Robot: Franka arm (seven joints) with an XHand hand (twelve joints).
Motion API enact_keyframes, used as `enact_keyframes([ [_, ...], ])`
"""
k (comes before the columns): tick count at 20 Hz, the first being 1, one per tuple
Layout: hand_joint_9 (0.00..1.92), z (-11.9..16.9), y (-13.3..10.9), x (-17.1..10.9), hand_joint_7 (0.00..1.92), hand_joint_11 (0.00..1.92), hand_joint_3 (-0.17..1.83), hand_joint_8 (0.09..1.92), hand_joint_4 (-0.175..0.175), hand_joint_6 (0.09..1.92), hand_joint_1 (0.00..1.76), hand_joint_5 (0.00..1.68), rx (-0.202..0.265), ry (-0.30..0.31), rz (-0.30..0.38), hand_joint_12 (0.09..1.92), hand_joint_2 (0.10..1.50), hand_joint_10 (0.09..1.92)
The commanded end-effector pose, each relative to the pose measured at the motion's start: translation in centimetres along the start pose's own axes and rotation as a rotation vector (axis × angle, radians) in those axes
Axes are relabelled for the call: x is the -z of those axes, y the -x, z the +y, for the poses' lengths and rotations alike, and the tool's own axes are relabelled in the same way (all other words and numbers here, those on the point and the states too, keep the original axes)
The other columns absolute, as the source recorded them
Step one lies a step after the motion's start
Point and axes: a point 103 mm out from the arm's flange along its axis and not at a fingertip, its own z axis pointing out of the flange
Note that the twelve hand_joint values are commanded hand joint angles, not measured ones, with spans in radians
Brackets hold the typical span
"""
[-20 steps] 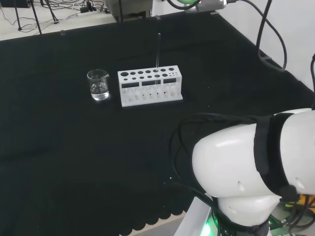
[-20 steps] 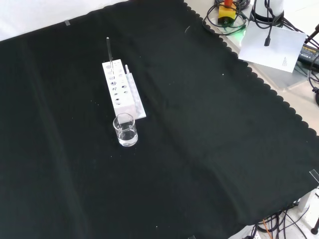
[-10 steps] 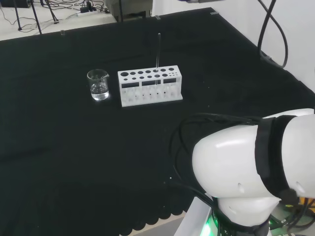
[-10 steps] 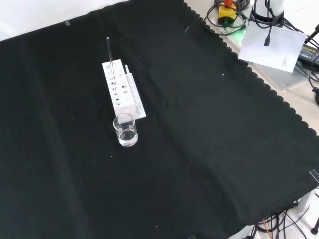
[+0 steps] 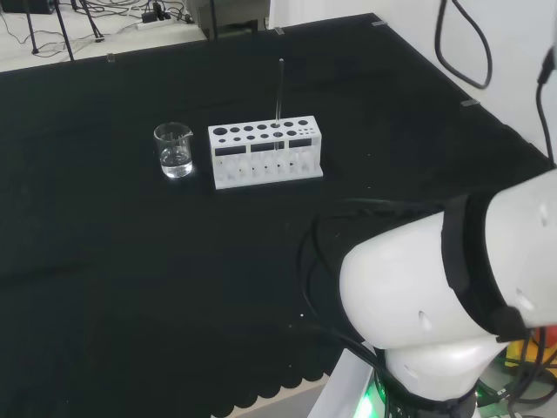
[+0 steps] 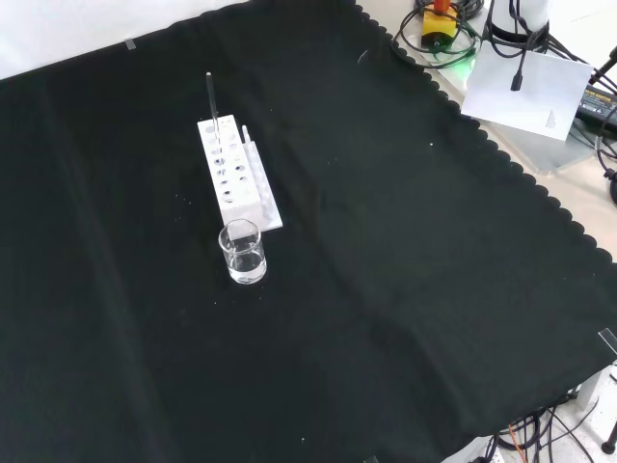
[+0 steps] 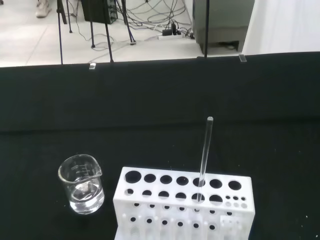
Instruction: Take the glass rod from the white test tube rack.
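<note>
White plastic test tube rack (image 5: 265, 153), dark-holed; clear glass rod (image 5: 278, 91); clear glass beaker (image 5: 174, 150); plain black cloth (image 6: 405, 260).

One white test tube rack (image 5: 265, 153) is standing on the desk (image 5: 130, 261). One glass rod (image 5: 279, 91) is sticking up from it, and one small glass beaker (image 5: 174, 150) is sitting beside it.

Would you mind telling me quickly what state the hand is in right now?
Hand: cannot be told. The clear glass rod stands untouched in the white test tube rack.
</note>
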Motion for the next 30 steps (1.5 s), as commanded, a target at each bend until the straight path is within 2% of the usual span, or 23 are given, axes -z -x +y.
enact_keyframes([
  [1,0.00,5.5,1.3,-0.5,0.00,0.00,-0.17,0.55,-0.175,0.09,0.74,0.05,0.011,0.003,-0.015,1.13,1.18,0.72],
  [9,0.00,10.3,2.4,-2.6,0.00,0.00,-0.17,0.60,-0.175,0.09,0.74,0.05,0.036,-0.043,-0.033,1.18,1.18,0.79],
  [13,0.01,12.2,2.3,-4.0,0.00,0.00,-0.17,0.64,-0.175,0.09,0.75,0.05,0.063,-0.061,-0.046,1.25,1.18,0.85],
  [16,0.07,13.6,2.4,-4.7,0.00,0.00,-0.17,0.69,-0.174,0.09,0.75,0.06,0.063,-0.067,-0.018,1.35,1.18,0.89],
  [20,0.16,15.0,2.6,-5.5,0.00,0.02,-0.17,0.81,-0.175,0.09,0.75,0.06,0.082,-0.063,-0.016,1.46,1.18,0.92],
  [30,0.27,16.5,3.1,-9.2,0.03,0.07,-0.17,0.92,-0.175,0.09,0.77,0.08,0.101,-0.108,-0.032,1.47,1.17,0.94],
])
